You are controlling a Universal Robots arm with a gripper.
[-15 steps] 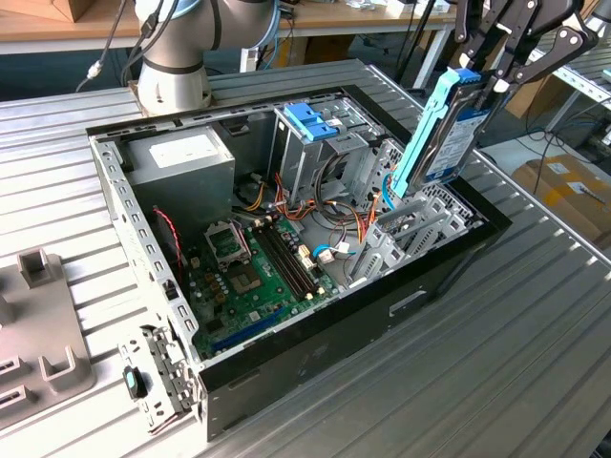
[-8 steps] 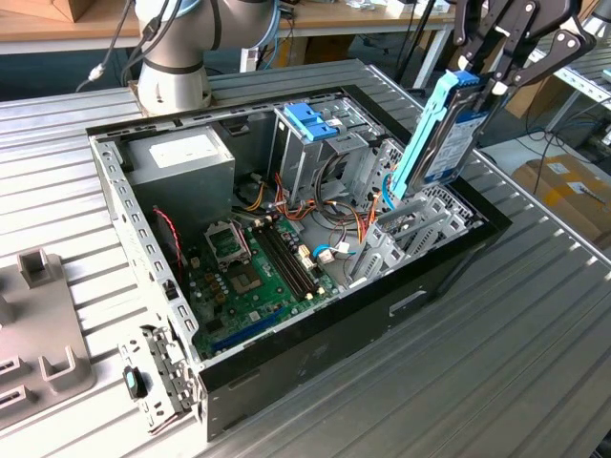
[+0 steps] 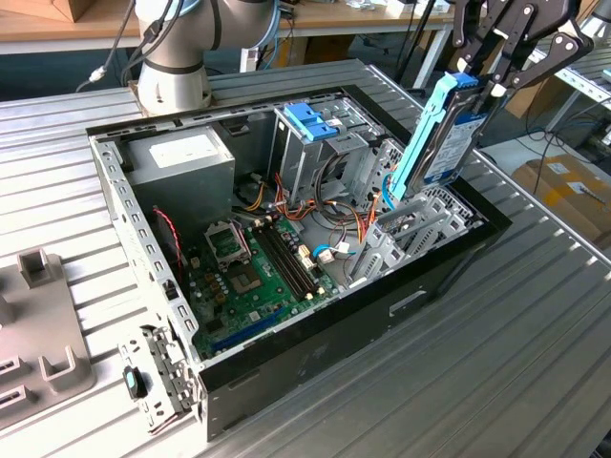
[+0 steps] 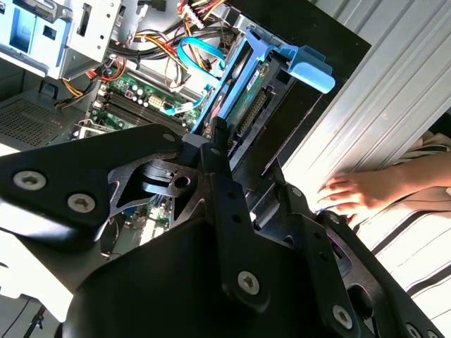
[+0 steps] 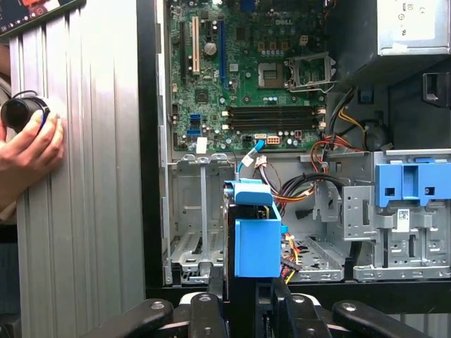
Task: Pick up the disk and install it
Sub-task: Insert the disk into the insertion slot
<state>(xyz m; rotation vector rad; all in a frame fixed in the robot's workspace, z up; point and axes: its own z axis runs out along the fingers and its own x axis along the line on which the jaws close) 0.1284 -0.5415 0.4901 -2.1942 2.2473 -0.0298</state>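
Steeply tilted, the disk (image 3: 447, 138) is held clamped at its upper end between the fingers of the gripper (image 3: 482, 78), over the exterior view's right end of the open computer case (image 3: 430, 281). Its light-blue carrier rail is seen along one edge. Its lower end is dipped among the grey drive bay brackets (image 3: 410, 224); whether it is seated there cannot be told. The motherboard (image 3: 253, 272), the power supply (image 3: 186, 157) and the blue latch (image 3: 310, 119) are seen inside the case. A person's hand (image 4: 352, 193) is rested on the ribbed table (image 3: 516, 372) beside the case.
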